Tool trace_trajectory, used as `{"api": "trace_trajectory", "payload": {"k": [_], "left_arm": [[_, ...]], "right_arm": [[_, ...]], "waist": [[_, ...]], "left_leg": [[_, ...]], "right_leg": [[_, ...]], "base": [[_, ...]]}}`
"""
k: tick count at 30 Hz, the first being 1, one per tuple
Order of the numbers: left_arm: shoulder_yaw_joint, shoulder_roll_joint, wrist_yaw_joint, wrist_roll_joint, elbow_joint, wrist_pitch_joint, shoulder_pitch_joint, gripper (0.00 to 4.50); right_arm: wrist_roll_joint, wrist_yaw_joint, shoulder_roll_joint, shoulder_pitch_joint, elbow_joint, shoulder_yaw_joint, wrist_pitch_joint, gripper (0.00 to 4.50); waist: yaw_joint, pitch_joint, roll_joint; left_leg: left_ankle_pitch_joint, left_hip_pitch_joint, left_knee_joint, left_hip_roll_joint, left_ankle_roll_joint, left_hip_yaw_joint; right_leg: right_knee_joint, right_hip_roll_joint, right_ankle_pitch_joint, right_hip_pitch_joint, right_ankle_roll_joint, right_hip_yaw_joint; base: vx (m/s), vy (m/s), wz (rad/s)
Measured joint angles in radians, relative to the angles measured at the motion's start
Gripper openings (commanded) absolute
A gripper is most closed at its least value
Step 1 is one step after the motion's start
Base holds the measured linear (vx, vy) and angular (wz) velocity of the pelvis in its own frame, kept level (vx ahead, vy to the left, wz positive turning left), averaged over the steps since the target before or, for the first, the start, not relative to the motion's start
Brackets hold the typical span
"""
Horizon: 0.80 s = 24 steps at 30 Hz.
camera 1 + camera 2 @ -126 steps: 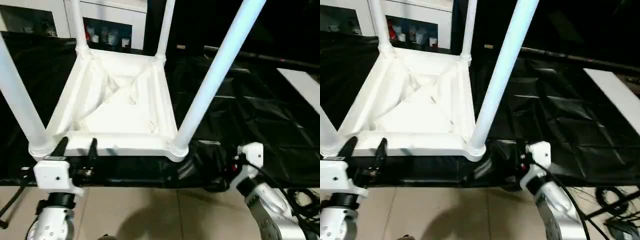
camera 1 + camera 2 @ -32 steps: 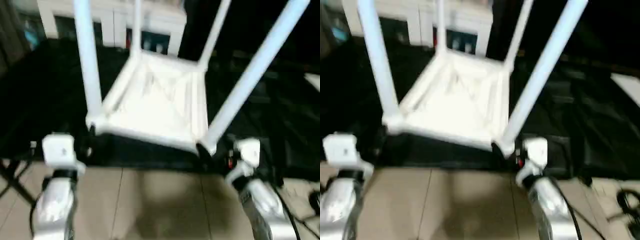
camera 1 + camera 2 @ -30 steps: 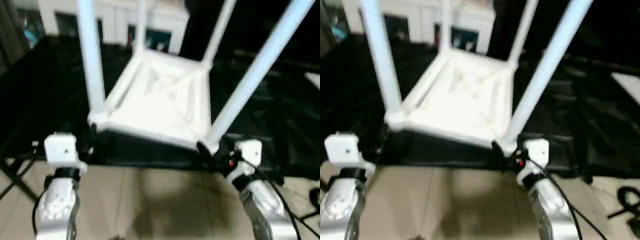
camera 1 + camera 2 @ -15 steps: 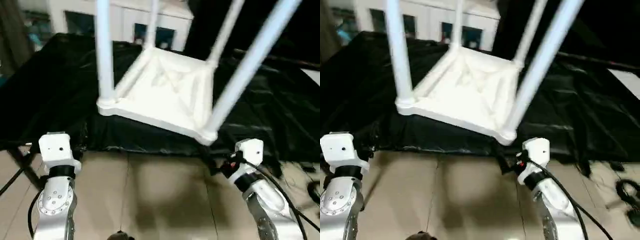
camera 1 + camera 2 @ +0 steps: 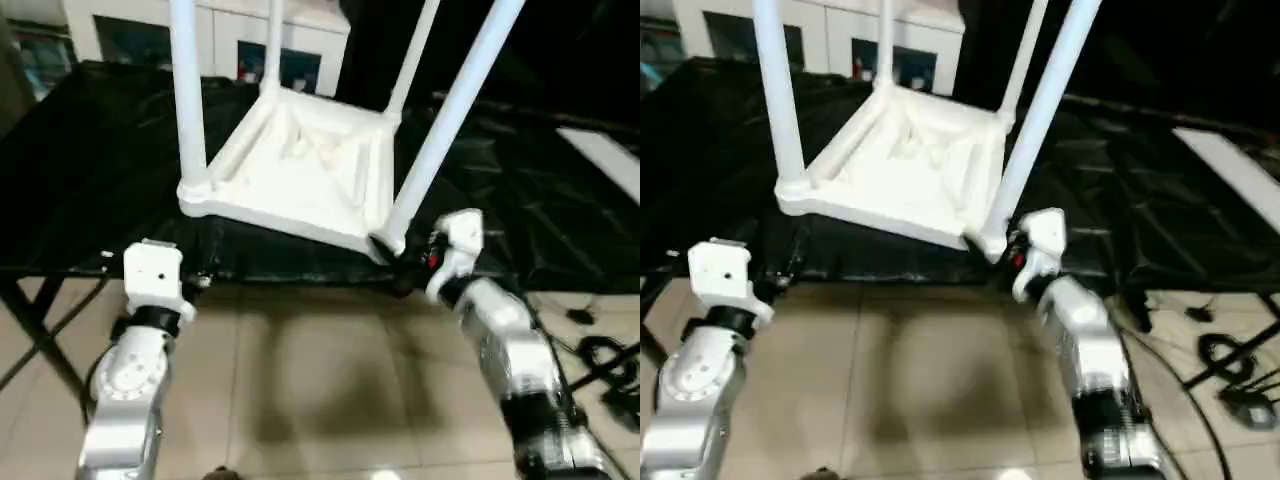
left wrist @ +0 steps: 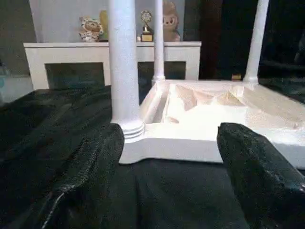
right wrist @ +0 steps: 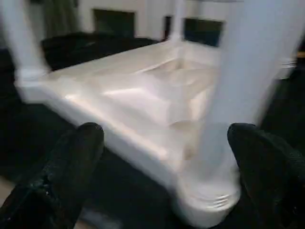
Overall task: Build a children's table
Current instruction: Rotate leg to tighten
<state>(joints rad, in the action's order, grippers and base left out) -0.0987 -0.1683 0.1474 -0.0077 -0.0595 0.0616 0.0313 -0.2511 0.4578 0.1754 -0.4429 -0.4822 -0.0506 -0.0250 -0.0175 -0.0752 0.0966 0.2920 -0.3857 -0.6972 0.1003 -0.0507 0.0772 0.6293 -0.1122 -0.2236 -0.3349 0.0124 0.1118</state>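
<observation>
Left eye view: both arms are still close to the children's table (image 5: 300,170), which sits upside down on the black-draped table (image 5: 90,150), all four tapered legs (image 5: 187,90) socketed, so assembly looks finished. Left jaws (image 6: 167,186) gape empty, a corner leg just ahead between them. Right jaws (image 7: 162,181) are spread wide, empty, another corner socket (image 7: 209,198) close between them. Smooth matte white plastic, ribbed underside, crinkled glossy cloth.

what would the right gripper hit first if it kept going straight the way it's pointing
Most likely the near right leg of the upturned children's table, at its corner socket. The open right gripper points at that corner, the leg standing just inside one finger. Depth is hard to judge.
</observation>
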Motion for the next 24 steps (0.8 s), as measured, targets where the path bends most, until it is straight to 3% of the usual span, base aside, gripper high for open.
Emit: {"api": "trace_trajectory", "payload": {"k": [2,4,7,10,12,14,15,17,19,21,24], "left_arm": [[0.002,0.005,0.000,-0.003,0.000,-0.003,-0.001,3.66],[0.009,0.012,0.000,-0.007,0.000,-0.005,-0.001,3.66],[0.021,0.015,0.000,-0.007,0.009,-0.006,0.000,3.66],[0.020,0.009,0.002,-0.004,0.010,-0.006,0.001,3.66],[0.019,0.003,0.006,-0.002,0.009,-0.007,-0.003,3.66],[0.017,0.001,0.014,-0.011,-0.003,-0.007,-0.020,3.66],[0.014,-0.002,0.021,-0.022,-0.010,-0.007,-0.034,3.66],[0.007,-0.012,0.045,-0.043,-0.011,-0.008,-0.051,3.66],[0.008,-0.035,0.092,-0.066,-0.017,-0.008,-0.070,3.66],[0.015,-0.064,0.140,-0.087,-0.029,-0.018,-0.084,3.66],[0.030,-0.126,0.236,-0.127,-0.065,-0.057,-0.115,3.66]], "right_arm": [[0.007,-0.026,0.017,-0.008,-0.039,-0.027,0.019,4.50],[0.007,-0.041,0.036,-0.034,-0.122,-0.049,0.042,4.50],[0.002,-0.053,0.087,-0.117,-0.294,-0.098,0.081,4.50],[-0.013,-0.047,0.132,-0.158,-0.394,-0.123,0.104,4.50],[-0.022,0.019,0.152,-0.142,-0.384,-0.130,0.097,4.50],[-0.034,0.125,0.170,-0.062,-0.268,-0.116,0.062,4.50],[-0.039,0.198,0.187,0.003,-0.181,-0.089,0.033,4.50],[-0.049,0.280,0.204,0.070,-0.100,-0.049,-0.012,4.50],[-0.072,0.380,0.235,0.136,-0.004,0.010,-0.068,4.50],[-0.097,0.442,0.253,0.137,0.039,0.047,-0.106,4.50],[-0.113,0.490,0.225,0.066,0.046,0.080,-0.130,4.50]], "waist": [[-0.020,0.003,0.003],[-0.037,0.004,0.001],[-0.052,0.004,-0.014],[-0.066,0.007,-0.020],[-0.072,0.008,-0.017],[-0.075,0.008,-0.012],[-0.078,0.009,-0.007],[-0.079,0.008,-0.003],[-0.077,0.007,0.008],[-0.070,0.007,0.016],[-0.060,0.009,0.025]], "left_leg": [[-0.015,-0.001,0.026,0.004,-0.010,0.018],[-0.057,0.001,0.057,0.021,0.003,0.044],[-0.089,-0.003,0.078,0.043,0.005,0.071],[-0.104,-0.003,0.085,0.062,0.008,0.089],[-0.105,-0.002,0.086,0.068,0.009,0.095],[-0.106,-0.001,0.089,0.071,0.012,0.099],[-0.106,0.000,0.091,0.071,0.012,0.099],[-0.106,0.000,0.091,0.072,0.012,0.099],[-0.106,0.001,0.093,0.072,0.011,0.101],[-0.105,0.002,0.092,0.072,0.005,0.101],[-0.106,0.004,0.093,0.073,0.003,0.101]], "right_leg": [[-0.003,-0.004,0.006,-0.013,0.007,-0.005],[0.001,0.000,0.010,-0.026,0.001,-0.010],[0.002,0.007,0.012,-0.042,-0.006,-0.009],[0.002,0.018,0.010,-0.048,-0.012,-0.012],[0.002,0.022,0.008,-0.050,-0.015,-0.012],[0.001,0.022,0.006,-0.050,-0.017,-0.012],[0.000,0.023,0.005,-0.050,-0.018,-0.012],[-0.001,0.024,0.005,-0.051,-0.018,-0.013],[-0.001,0.024,0.005,-0.051,-0.018,-0.015],[-0.001,0.024,0.007,-0.051,-0.018,-0.015],[-0.003,0.024,0.009,-0.051,-0.014,-0.015]], "base": [[-0.031,-0.091,0.02],[-0.013,-0.109,0.08],[0.003,-0.092,0.01],[0.015,-0.036,-0.03],[0.000,0.000,0.00],[0.000,0.000,0.00],[0.000,0.000,0.00],[0.000,0.000,0.00],[0.000,0.000,0.00],[0.000,0.000,0.00],[0.000,0.000,0.00]]}}
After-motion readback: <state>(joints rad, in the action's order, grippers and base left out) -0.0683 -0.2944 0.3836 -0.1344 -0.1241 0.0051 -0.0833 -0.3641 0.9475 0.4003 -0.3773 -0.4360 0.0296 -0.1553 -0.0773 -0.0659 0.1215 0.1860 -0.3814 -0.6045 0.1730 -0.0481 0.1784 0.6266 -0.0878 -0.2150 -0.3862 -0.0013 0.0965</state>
